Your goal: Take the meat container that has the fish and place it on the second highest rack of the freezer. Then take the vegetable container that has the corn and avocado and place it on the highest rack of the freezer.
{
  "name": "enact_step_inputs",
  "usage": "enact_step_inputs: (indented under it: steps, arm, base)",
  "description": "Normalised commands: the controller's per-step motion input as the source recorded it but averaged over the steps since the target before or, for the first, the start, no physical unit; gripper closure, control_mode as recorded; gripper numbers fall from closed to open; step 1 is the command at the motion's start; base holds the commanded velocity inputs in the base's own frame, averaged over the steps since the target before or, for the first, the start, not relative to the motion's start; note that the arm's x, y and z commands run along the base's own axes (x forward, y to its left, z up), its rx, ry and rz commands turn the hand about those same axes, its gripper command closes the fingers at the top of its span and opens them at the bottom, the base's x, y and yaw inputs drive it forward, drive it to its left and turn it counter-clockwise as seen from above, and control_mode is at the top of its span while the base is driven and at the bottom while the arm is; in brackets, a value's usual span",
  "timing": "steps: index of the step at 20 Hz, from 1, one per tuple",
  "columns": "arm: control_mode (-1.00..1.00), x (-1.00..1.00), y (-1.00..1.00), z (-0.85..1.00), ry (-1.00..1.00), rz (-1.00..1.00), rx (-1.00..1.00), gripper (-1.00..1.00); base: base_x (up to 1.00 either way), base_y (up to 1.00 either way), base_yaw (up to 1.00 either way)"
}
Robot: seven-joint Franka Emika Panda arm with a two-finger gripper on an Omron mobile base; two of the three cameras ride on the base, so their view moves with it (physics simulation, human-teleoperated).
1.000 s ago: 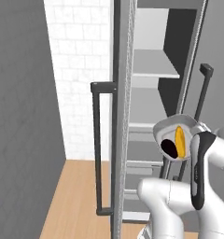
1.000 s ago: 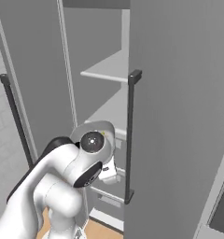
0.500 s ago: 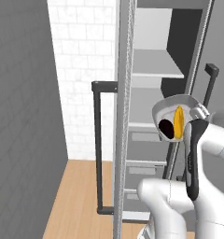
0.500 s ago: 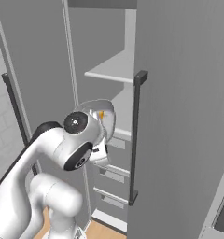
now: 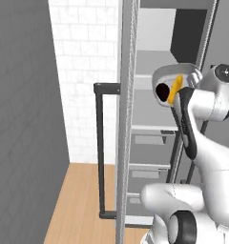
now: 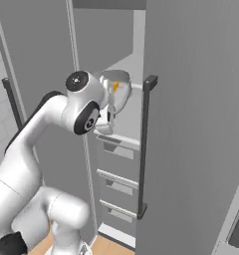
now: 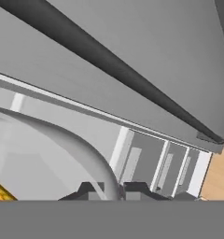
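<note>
End effector clamped tight on the thick rim of the vegetable container, tub held up in the air and tipped, mouth facing out of the freezer. Corn and avocado inside the tub, side by side. Tub sits in the freezer's door gap, just right of the open door's edge, in front of a light-grey shelf; whether that is the highest rack, cannot tell. Open space above that shelf. Stacked drawers below the tub. Right door's dark bar handle just beside the tub. Wood floor left of the freezer.
</note>
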Motion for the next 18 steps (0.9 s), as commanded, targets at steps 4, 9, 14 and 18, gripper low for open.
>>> enact_step_inputs:
  steps: [4,9,14,18]
  arm:
    - [-1.0,0.08,0.0,0.94,-0.05,0.11,0.33,1.0]
    - [-1.0,0.56,0.12,0.03,-0.11,-0.01,-0.01,1.0]
    - [-1.0,1.0,0.0,0.0,0.11,-0.19,0.0,1.0]
    - [-1.0,1.0,0.01,0.0,0.15,-0.18,0.04,1.0]
  base:
    - [0.0,0.0,0.0]
    - [0.0,0.0,0.0]
    - [0.0,0.0,0.0]
    - [0.0,0.0,0.0]
